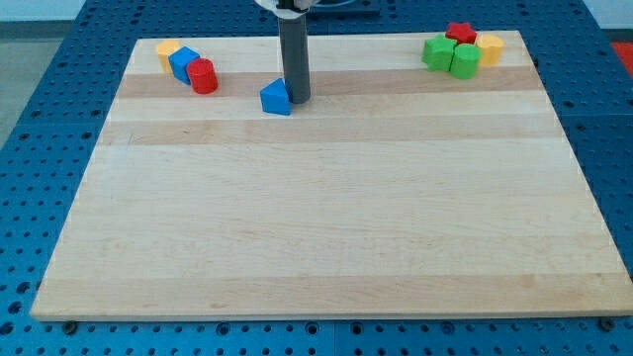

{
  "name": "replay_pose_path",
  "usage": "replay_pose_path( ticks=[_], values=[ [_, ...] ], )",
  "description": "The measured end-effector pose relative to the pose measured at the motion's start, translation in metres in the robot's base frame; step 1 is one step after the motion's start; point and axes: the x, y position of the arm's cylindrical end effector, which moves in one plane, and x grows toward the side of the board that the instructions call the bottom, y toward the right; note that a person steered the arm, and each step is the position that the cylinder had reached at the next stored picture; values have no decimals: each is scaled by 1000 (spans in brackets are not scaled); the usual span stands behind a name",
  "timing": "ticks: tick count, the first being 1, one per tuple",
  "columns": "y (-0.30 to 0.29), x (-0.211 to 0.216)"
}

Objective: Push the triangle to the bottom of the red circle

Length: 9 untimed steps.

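Wooden surface (326, 227) on a blue perforated base (40, 119), 1 camera view. Dark rod comes down from the view's top, my tip (298, 102) sits on the surface in the upper-middle area. No end effector on this arm, just the rod, so nothing released, clenched or grasping.

Blue triangle (276, 98) is right at the tip's left in the view, touching or as good as touching the rod's lower end; can't tell if there's a hairline gap. Triangle lies flat on the surface, in the upper band of the board, left of centre.

Red circle (203, 76), a short red cylinder, is to the view's left of the triangle and slightly higher up, apart from it with bare wood between. It touches a blue block (183, 63) (shape unclear, roughly cubic), which in turn touches a yellow block (167, 50) at the upper-left corner; yellow shape not readable. Those 3 form a diagonal row.

Upper-right corner cluster, well apart from the tip: 2 green blocks, green block on the left (437, 52) and green block in front (465, 60), a red star (460, 33) behind them, a yellow block at right (489, 48). All 4 packed together, touching.

Triangle is currently to the right of and a little below the red circle, not directly under it.
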Motion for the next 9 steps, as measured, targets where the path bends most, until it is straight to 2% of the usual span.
replay_pose_path(
  ticks=[2, 7, 9],
  values=[
    [-8, 15],
    [-89, -7],
    [-101, -12]
  ],
)
